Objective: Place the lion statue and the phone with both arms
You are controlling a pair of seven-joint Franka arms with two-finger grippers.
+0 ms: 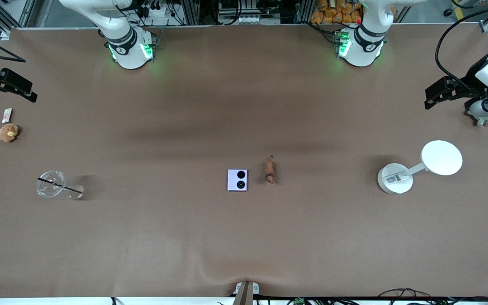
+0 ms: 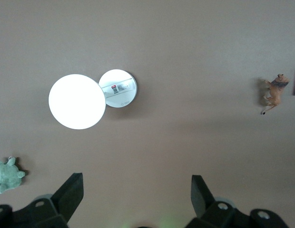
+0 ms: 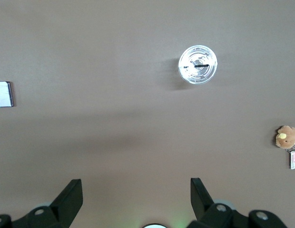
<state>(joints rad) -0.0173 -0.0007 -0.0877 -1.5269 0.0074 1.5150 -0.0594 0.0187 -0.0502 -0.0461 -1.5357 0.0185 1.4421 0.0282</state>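
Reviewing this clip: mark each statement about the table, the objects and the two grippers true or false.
1. The lion statue lies beside the phone. True.
2. The left gripper holds the lion statue. False: it is open and empty, up at the left arm's end of the table.
3. The right gripper is open. True.
4. The clear cup stands on the phone. False: it stands on the table toward the right arm's end, apart from it.
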